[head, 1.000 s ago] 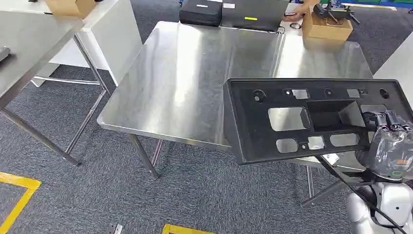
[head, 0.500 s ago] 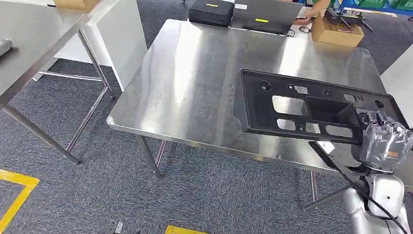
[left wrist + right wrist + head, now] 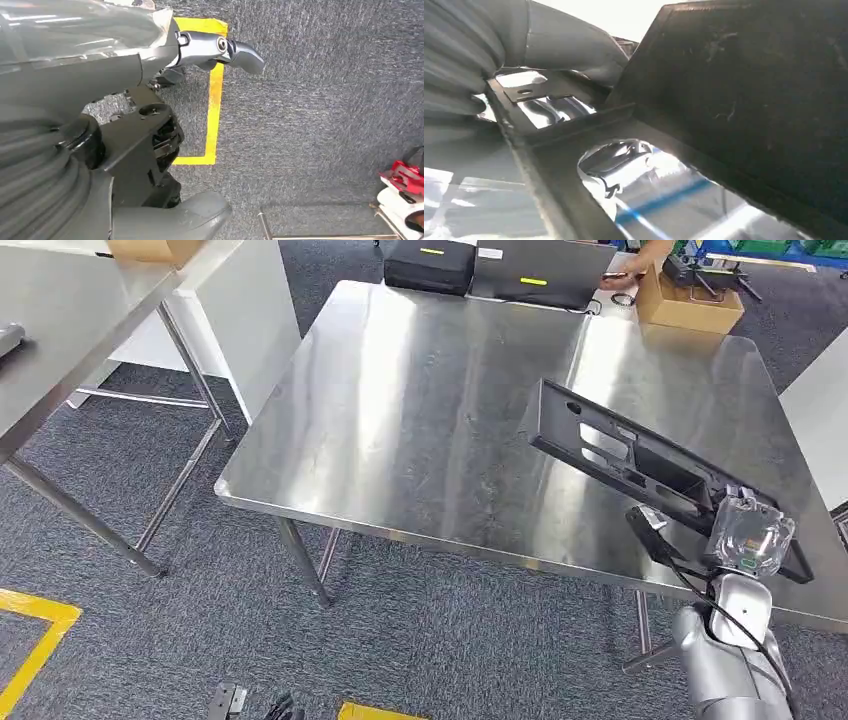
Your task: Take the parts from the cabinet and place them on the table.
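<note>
Tilting black panel (image 3: 640, 462) flatter, right hand (image 3: 745, 532) lower

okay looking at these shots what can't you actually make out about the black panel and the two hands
- Right hand, head view: its fingers are hidden behind the hand's plastic-wrapped back.
- Black panel, head view: whether its far edge touches the steel table.
- Left hand, head view: mostly cut off.

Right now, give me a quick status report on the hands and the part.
Right robot hand grips black panel, tilted over steel table. Left robot hand holds nothing. Drop spot bare; cardboard box far off.
</note>
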